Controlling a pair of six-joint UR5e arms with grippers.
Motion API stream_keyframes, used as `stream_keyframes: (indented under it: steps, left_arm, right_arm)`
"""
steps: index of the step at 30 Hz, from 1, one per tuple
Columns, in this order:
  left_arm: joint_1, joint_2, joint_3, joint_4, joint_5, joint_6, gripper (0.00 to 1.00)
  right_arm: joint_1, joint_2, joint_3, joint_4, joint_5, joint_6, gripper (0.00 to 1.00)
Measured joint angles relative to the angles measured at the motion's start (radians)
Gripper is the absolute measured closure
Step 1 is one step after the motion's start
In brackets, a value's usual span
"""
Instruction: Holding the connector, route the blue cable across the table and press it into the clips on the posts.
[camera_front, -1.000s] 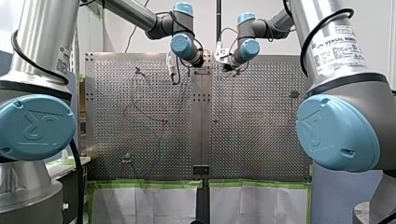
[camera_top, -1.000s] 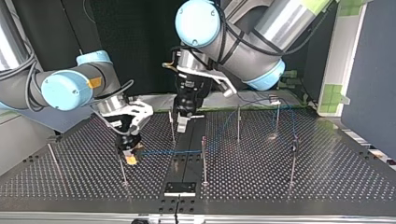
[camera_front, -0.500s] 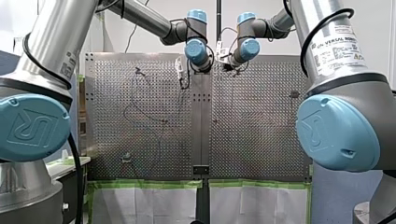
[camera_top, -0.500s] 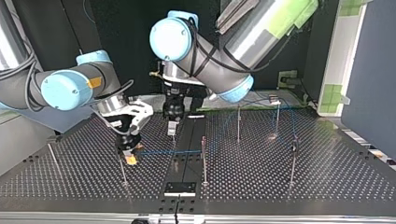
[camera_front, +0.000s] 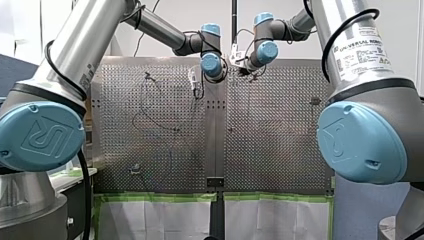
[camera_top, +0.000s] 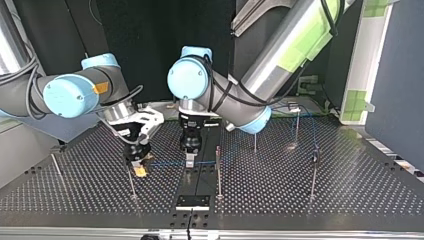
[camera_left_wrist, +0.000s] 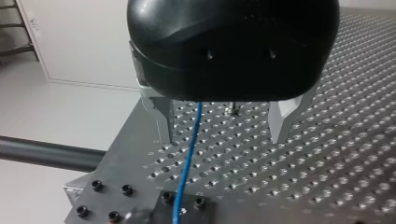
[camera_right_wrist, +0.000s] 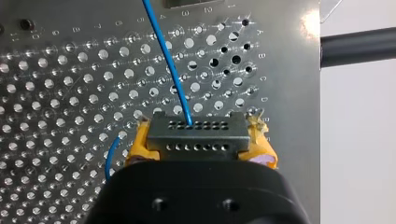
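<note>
1. Your right gripper is your anchor. Its fingers are closed on the connector, with a yellow pad squeezing each end. The blue cable leaves the connector's face and runs away over the desk. I'd hold that hand rigid and not let the connector twist.

2. Your left gripper stands a short way along the cable from the connector. It is spread wide with nothing held, one finger on either side of the line. The cable passes much nearer one finger than the other.

3. Before closing, shift the left gripper sideways until the cable sits midway between the fingers. Closing off-centre would probably drag the line sideways or let it slip off the tips.

4. Close gently. My judgement is that a light pinch guides a thin cable better than a hard clamp, which could kink it.

5. The post just beyond the left gripper, on the side away from the connector, looks like the next target. Its clip is too small to make out, so line up on the post's top and press straight down, not from the side.

6. Watch the tension towards the connector. If the span goes tight while you press, ease the right gripper a little closer so the cable isn't yanked out.
</note>
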Motion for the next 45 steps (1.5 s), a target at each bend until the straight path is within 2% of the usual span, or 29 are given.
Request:
stream_keyframes:
  steps: [9,18,19,20,21,22,23,25,26,27,39,45]
  left_arm:
    - [0.043,-0.041,0.049,-0.001,0.029,-0.005,0.00]
    - [0.052,-0.050,0.056,-0.031,0.027,-0.009,0.00]
    - [0.050,-0.050,0.056,-0.034,0.026,-0.009,0.13]
    - [0.047,-0.050,0.056,-0.036,0.025,-0.007,0.13]
    - [0.045,-0.050,0.056,-0.037,0.025,-0.005,0.26]
    - [0.042,-0.050,0.056,-0.037,0.024,-0.003,0.48]
    - [0.039,-0.050,0.056,-0.038,0.024,-0.001,0.48]
    - [0.034,-0.050,0.056,-0.038,0.023,0.002,0.79]
    - [0.032,-0.050,0.056,-0.038,0.022,0.002,0.79]
    - [0.030,-0.050,0.056,-0.037,0.021,0.002,1.00]
    - [0.019,-0.048,0.056,-0.047,-0.054,-0.019,1.00]
    - [0.008,-0.048,0.050,-0.056,-0.063,-0.024,1.00]
  right_arm:
    - [0.003,-0.002,0.000,0.000,0.000,0.000,1.00]
    - [0.005,-0.002,-0.001,0.000,0.000,0.000,1.00]
    - [0.005,-0.002,0.000,0.000,0.000,0.000,1.00]
    - [0.005,-0.003,-0.001,0.000,0.000,0.000,1.00]
    - [0.005,-0.003,-0.001,0.000,0.000,0.000,1.00]
    - [0.005,-0.003,0.000,0.000,0.000,0.000,1.00]
    - [0.005,-0.003,-0.001,0.000,0.000,0.000,1.00]
    - [0.005,-0.003,0.000,0.001,0.000,0.000,1.00]
    - [0.005,-0.003,0.000,0.001,0.000,0.000,1.00]
    - [0.006,-0.003,0.000,0.001,0.000,0.000,1.00]
    - [0.006,-0.003,0.001,0.002,0.000,0.000,1.00]
    - [0.009,-0.002,0.005,0.002,0.000,-0.001,1.00]
